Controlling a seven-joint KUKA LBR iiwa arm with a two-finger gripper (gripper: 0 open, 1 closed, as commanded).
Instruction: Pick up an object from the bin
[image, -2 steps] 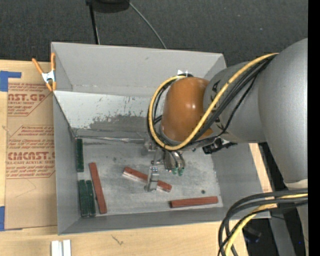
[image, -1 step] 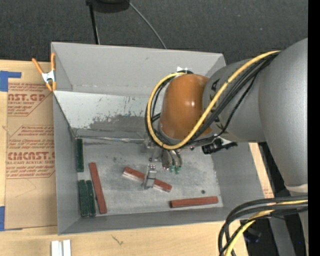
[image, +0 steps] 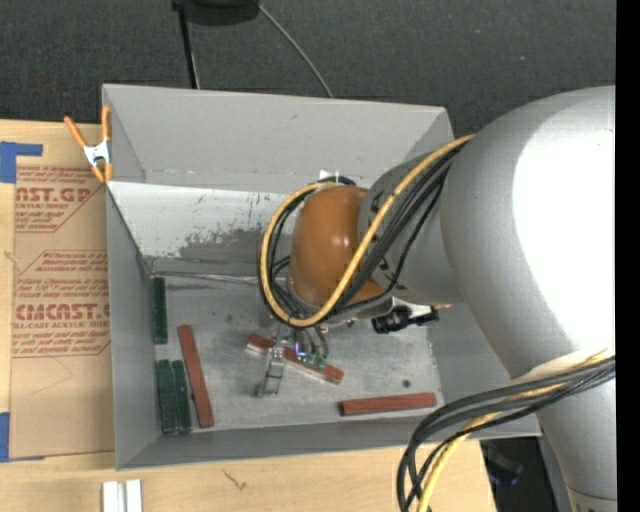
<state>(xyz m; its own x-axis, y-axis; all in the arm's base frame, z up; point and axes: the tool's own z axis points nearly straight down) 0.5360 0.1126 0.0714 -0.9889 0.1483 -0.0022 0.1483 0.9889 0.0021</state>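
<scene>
gripper (image: 288, 358) sits right over the short red stick (image: 328, 373) mid-bin, can't tell if it's open or closed; I'd straddle it crosswise, long red stick (image: 388, 404) at 4 o'clock is clear

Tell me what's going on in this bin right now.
The robot arm reaches in from the right. Its gripper is down near the floor of the grey metal bin, over a short red-brown flat stick lying tilted mid-bin, with a small grey piece beside it. Whether it has a grip is unclear. Dark green bars and a long red-brown stick lie at the left.
</scene>
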